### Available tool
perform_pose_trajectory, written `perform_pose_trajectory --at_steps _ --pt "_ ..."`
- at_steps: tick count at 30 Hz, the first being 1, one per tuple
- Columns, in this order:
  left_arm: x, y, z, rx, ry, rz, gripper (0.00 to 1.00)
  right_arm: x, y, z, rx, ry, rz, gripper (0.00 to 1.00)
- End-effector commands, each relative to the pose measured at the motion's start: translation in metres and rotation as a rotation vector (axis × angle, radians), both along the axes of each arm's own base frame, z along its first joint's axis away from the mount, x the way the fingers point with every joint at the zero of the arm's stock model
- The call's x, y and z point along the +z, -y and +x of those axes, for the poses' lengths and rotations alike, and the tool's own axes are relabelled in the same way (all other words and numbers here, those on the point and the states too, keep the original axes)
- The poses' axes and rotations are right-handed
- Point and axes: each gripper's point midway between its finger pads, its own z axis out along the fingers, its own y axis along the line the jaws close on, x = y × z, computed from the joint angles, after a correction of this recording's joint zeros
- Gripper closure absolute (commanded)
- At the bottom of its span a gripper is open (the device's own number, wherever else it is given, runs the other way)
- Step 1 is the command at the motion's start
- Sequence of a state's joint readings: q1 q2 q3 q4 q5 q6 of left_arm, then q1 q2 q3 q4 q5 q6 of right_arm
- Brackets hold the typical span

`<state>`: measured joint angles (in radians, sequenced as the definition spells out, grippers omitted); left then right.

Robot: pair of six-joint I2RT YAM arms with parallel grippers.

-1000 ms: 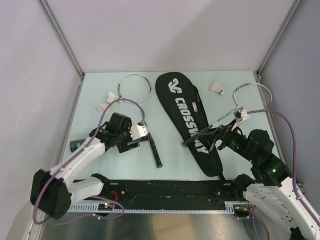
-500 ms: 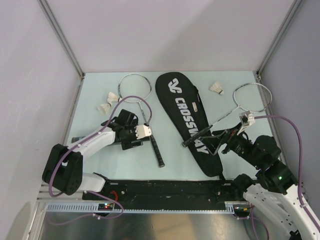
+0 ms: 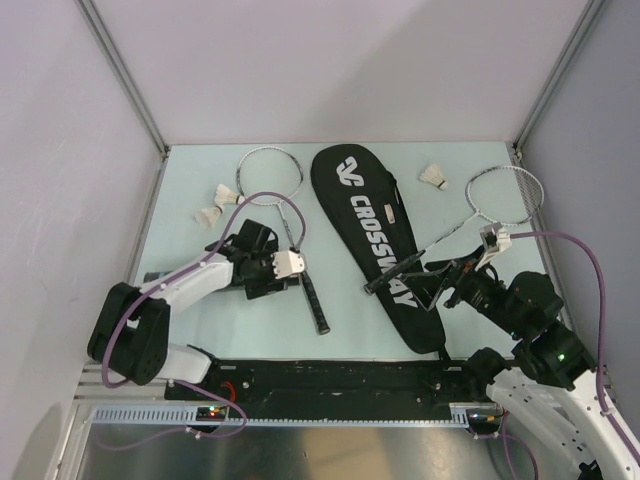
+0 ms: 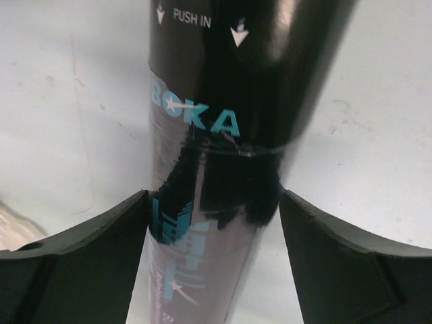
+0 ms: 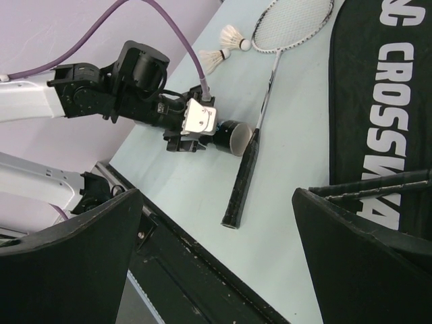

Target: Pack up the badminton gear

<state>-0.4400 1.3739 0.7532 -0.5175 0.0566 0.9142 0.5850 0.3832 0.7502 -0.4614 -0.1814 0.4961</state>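
**Step in hand: grasping the black tube, left of frame.**
CROSSWAY bag lies centre on the counter. Left end effector is closing in on both tube sides. Right end effector, lower right, stands apart and empty. The next move probably calls for a level lift toward the shuttlecocks.

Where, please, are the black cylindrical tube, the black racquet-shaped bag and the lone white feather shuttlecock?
black cylindrical tube (image 4: 223, 67): left wrist view, upper body.
black racquet-shaped bag (image 3: 372, 226): top view, middle.
lone white feather shuttlecock (image 3: 433, 177): top view, feathers.
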Motion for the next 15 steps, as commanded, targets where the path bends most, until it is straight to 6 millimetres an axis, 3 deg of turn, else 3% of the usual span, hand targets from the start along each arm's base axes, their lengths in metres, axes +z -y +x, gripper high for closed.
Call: perform_pose_trajectory --at_steps 1,7,15 --pt "-0.005 0.006 -0.003 0.041 -0.043 -0.032 0.23 0.001 0.001 -0.003 0.005 0.003 0.003 0.01" --pt "0.026 0.018 -0.002 0.133 0.014 -0.161 0.36 -0.001 0.0 -0.004 0.007 -0.021 0.012 0.0" --pt "0.092 0.025 -0.01 0.227 0.182 -0.369 0.37 -0.014 -0.01 -0.001 0.032 -0.11 0.015 0.01"
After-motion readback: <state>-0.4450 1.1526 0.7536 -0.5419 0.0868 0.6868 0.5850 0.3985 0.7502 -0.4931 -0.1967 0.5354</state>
